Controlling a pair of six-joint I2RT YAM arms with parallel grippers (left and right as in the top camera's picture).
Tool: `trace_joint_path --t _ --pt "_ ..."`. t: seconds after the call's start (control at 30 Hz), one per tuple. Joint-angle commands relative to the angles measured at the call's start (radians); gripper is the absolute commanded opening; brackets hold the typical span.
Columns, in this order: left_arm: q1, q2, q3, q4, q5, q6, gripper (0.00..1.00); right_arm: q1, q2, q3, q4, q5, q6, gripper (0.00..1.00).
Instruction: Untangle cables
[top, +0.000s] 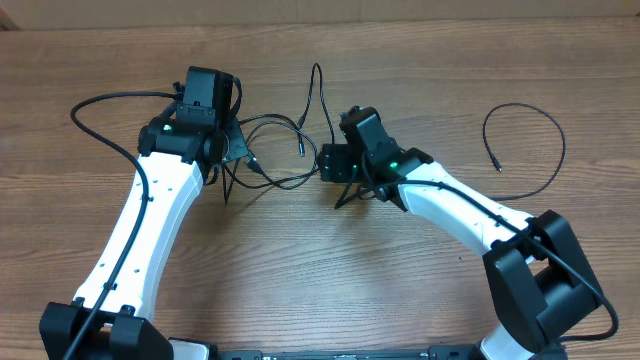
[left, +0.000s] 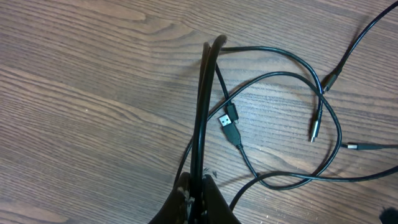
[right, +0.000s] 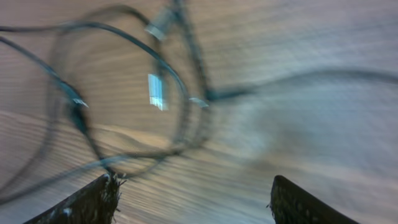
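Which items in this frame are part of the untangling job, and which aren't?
Job: tangle, pinched by the shut left gripper; lone cable lying apart at right; open right gripper.
Not the job: arm wiring; table.

Thin black cables (top: 288, 184) are lying in a loose tangle near the middle of the tabletop, slightly toward the far edge, with their loops crossing one another. One strand (top: 317, 80) is arching toward the far edge and doubling over. A slack, folded-over loop is sticking out of the left gripper (left: 198, 186), which is pinching it. A USB plug (left: 229, 119) and a slim plug (left: 315, 127) are resting flat on the wood among the loops. A lone cable (top: 525, 106) is curling in an open arc, well apart from the tangle, toward the right edge.
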Motion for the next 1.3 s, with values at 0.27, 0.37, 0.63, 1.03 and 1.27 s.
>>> trace_joint_path --t 0.27,0.37,0.63,1.03,1.27 --pt "-0.008 -0.001 0.005 -0.002 0.003 -0.014 0.04 -0.08 -0.002 0.448 -0.404 0.047 -0.094 0.84" --pt "-0.008 -0.001 0.005 -0.002 0.004 -0.014 0.04 -0.095 -0.002 0.48 -0.438 0.048 -0.024 0.85" --pt "-0.008 -0.001 0.005 -0.01 0.004 -0.014 0.04 -0.103 0.1 0.48 -0.463 0.023 0.118 1.0" --pt "-0.008 -0.001 0.005 -0.024 0.004 -0.014 0.04 -0.108 0.109 0.48 -0.457 0.035 0.296 1.0" --pt "-0.008 -0.001 0.005 -0.024 0.004 -0.014 0.04 -0.137 0.162 0.48 -0.468 -0.003 0.388 0.99"
